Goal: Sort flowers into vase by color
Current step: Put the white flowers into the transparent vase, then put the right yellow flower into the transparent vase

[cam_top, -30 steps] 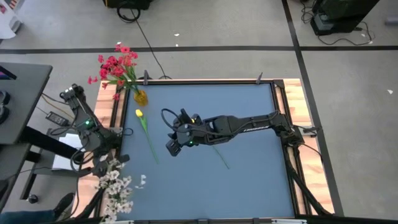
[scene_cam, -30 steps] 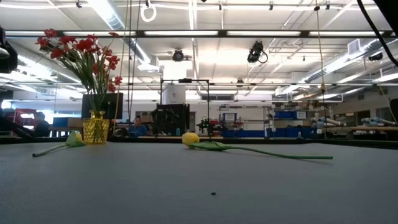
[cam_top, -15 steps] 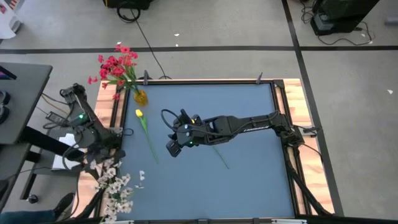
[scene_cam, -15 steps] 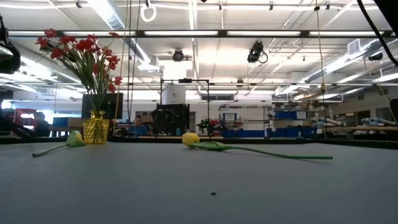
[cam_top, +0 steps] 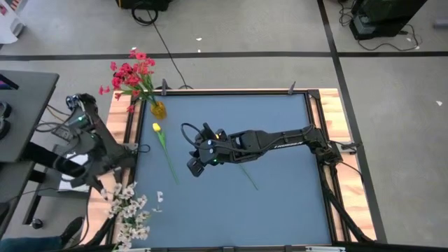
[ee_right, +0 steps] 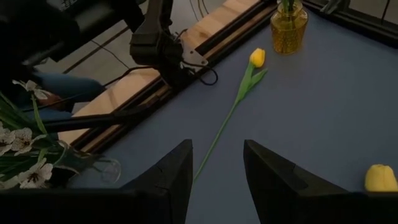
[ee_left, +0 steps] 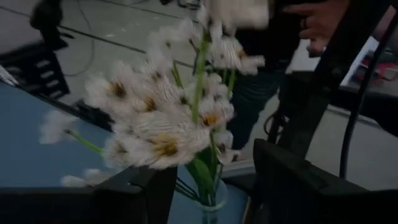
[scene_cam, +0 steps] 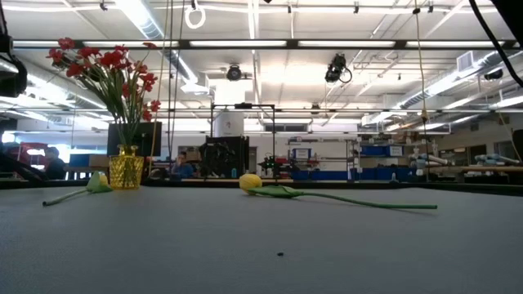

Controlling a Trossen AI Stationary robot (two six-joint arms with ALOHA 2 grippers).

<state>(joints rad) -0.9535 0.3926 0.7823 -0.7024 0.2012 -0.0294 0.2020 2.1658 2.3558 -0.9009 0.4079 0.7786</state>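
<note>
Red flowers (cam_top: 130, 72) and white flowers (cam_top: 129, 210) are in vases, you still have two yellow tulips (cam_top: 157, 128) lying loose; both the left gripper (ee_left: 208, 186) and the right gripper (ee_right: 216, 171) have jaws spread, empty.

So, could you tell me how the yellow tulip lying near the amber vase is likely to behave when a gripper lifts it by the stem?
The yellow tulip has a long thin stem, so it will probably flex and droop at the head end. It looks light. Lying flat on the table, its stem may be awkward to pinch.
</note>
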